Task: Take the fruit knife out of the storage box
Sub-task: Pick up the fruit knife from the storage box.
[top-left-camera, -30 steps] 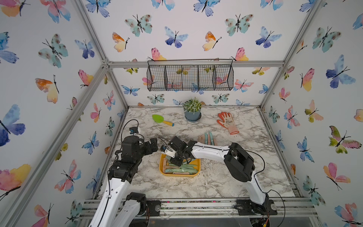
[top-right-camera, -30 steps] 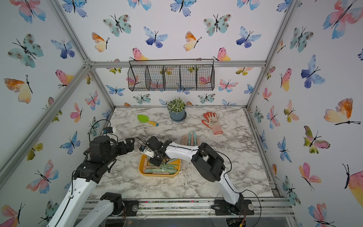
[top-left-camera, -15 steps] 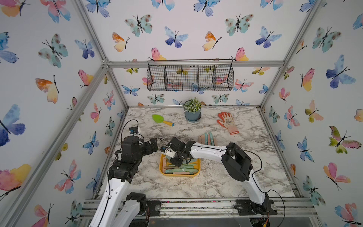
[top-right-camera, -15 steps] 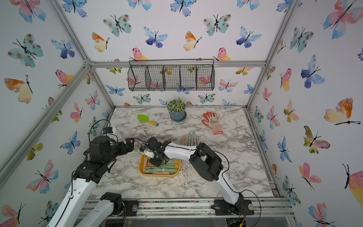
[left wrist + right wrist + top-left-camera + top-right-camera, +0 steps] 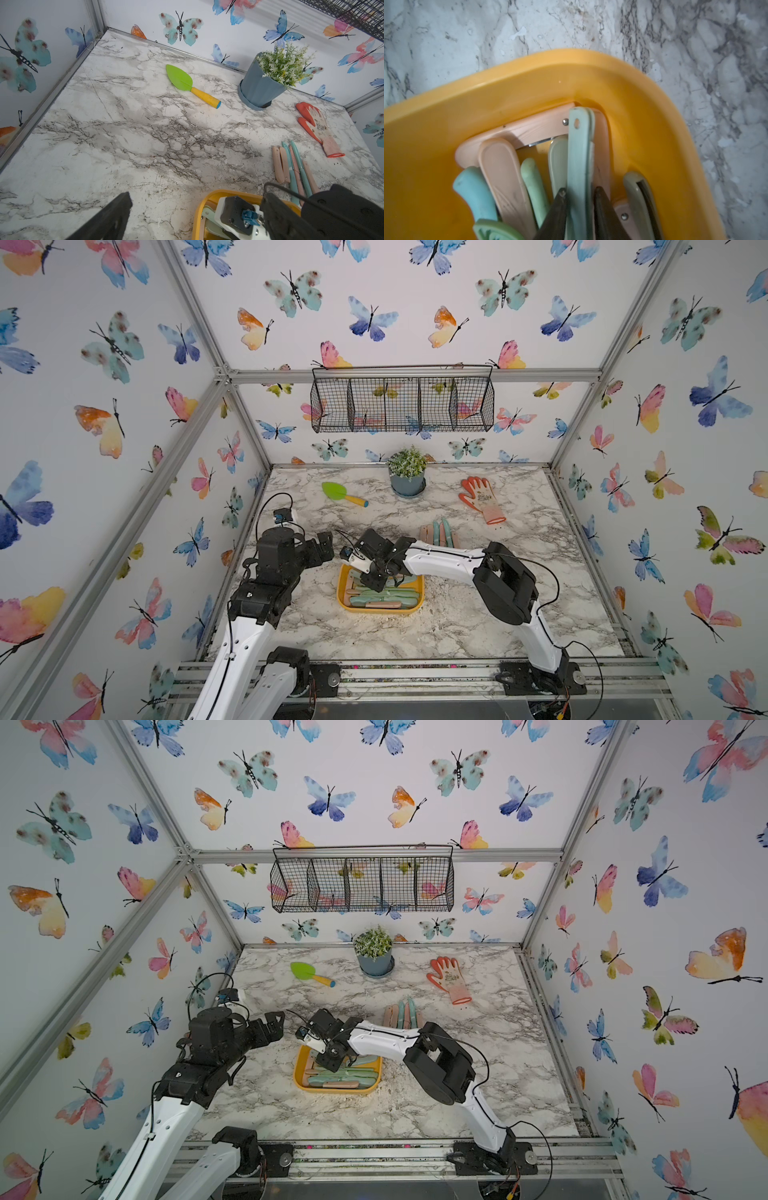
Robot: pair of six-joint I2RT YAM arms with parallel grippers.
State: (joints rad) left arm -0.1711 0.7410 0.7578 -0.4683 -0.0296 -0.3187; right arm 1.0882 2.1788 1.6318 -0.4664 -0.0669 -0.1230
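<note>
The yellow-orange storage box (image 5: pixel 343 602) (image 5: pixel 300 1080) lies at the front middle of the marble table and holds several folded knives, pink, green and blue. My right gripper (image 5: pixel 374 583) (image 5: pixel 329 1062) reaches down into it. In the right wrist view its two dark fingertips (image 5: pixel 560 199) press both sides of a light blue fruit knife (image 5: pixel 579 153) that stands on edge near a corner of the storage box (image 5: pixel 529 79). My left gripper (image 5: pixel 324 548) (image 5: pixel 275 1024) hovers open just left of the box, holding nothing; both fingers show in the left wrist view.
Several knives (image 5: pixel 439 533) lie in a row on the table behind the box. Farther back are an orange glove (image 5: pixel 482 499), a potted plant (image 5: pixel 407 479) and a green trowel (image 5: pixel 343 493). A black wire basket (image 5: pixel 401 404) hangs on the back wall.
The right gripper's jaws have drawn together around the blue knife inside the box, and the right arm's elbow is almost where it was. The left arm has stayed put.
</note>
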